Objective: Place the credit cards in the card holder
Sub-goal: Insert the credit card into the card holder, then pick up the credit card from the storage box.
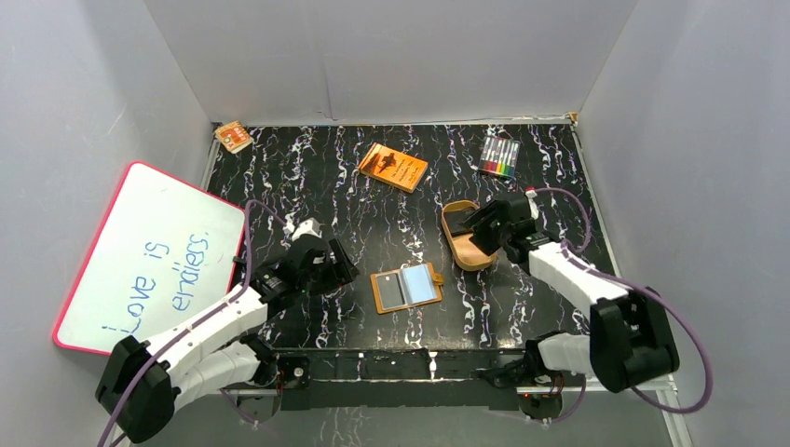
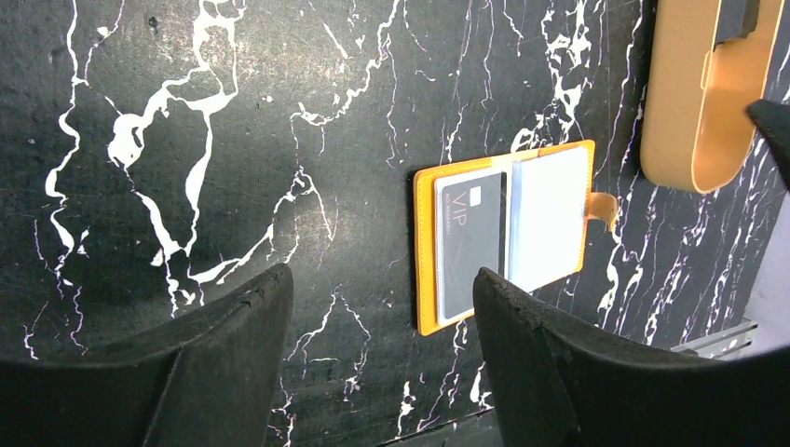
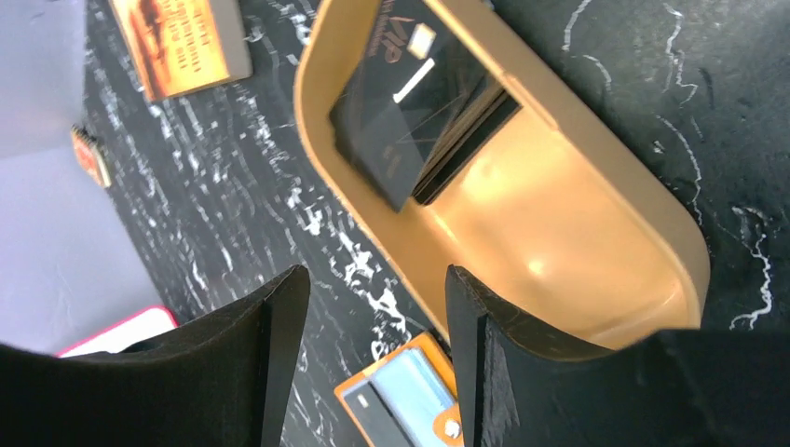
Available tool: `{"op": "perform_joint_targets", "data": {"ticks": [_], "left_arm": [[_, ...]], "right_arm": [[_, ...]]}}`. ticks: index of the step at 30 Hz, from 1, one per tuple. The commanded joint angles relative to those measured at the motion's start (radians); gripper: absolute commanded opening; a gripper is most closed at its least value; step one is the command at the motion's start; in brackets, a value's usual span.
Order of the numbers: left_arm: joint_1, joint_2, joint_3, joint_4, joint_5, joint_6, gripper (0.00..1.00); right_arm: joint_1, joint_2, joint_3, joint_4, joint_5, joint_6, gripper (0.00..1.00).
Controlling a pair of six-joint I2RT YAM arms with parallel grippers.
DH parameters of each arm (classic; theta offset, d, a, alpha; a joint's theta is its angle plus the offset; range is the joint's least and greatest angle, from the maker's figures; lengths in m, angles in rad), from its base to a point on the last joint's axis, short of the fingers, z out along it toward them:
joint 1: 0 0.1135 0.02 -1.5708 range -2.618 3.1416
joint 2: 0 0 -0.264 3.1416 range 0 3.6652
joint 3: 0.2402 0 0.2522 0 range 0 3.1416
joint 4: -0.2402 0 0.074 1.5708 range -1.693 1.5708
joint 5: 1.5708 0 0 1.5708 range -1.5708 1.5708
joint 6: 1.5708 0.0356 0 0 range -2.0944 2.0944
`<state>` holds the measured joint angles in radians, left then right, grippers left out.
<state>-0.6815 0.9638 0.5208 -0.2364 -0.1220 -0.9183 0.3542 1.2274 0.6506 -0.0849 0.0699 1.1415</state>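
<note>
Black marbled table (image 1: 307, 186). Card holder (image 2: 545, 219): lying open, one card (image 2: 469, 244) in its left pocket. Remaining cards (image 3: 415, 102): stacked in tan tray (image 3: 559, 223). Left gripper (image 2: 382, 279), right gripper (image 3: 377, 277): both wide, empty. Risk: stacked cards could lift together or slip against tray wall.

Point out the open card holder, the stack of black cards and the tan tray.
card holder (image 2: 550, 219): left wrist view, pale pocket.
black cards (image 3: 410, 112): right wrist view, top card's face.
tan tray (image 3: 596, 270): right wrist view, bare inner floor.
</note>
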Motion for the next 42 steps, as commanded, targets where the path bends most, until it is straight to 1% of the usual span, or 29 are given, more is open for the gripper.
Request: {"op": "perform_joint_targets", "data": {"ticks": [1,9,15,18,21,27,31,42], "left_arm": [[0.005,-0.031,-0.014,-0.022,-0.026,-0.029,0.68],[0.006,-0.057,-0.025,-0.033,-0.030,-0.036,0.68],[0.006,-0.059,-0.039,-0.030,-0.036,-0.046,0.68],[0.006,-0.060,-0.040,-0.032,-0.038,-0.047,0.68],[0.006,-0.060,-0.041,-0.035,-0.039,-0.048,0.68],[0.005,-0.062,-0.049,-0.034,-0.037,-0.055,0.68],[0.006,-0.062,-0.050,-0.035,-0.036,-0.057,0.68],[0.006,-0.064,-0.052,-0.037,-0.032,-0.058,0.68]], "right_arm": [[-0.007,0.116,0.027,0.117,0.039,0.128,0.64],[-0.014,0.263,0.075,0.180,0.053,0.145,0.63],[-0.014,0.324,0.093,0.187,0.060,0.142,0.62],[-0.015,0.341,0.089,0.195,0.057,0.135,0.60],[-0.015,0.344,0.081,0.202,0.056,0.132,0.55],[-0.016,0.323,0.055,0.215,0.053,0.123,0.41],[-0.016,0.307,0.038,0.220,0.048,0.121,0.35],[-0.016,0.254,-0.005,0.214,0.053,0.117,0.32]]}}
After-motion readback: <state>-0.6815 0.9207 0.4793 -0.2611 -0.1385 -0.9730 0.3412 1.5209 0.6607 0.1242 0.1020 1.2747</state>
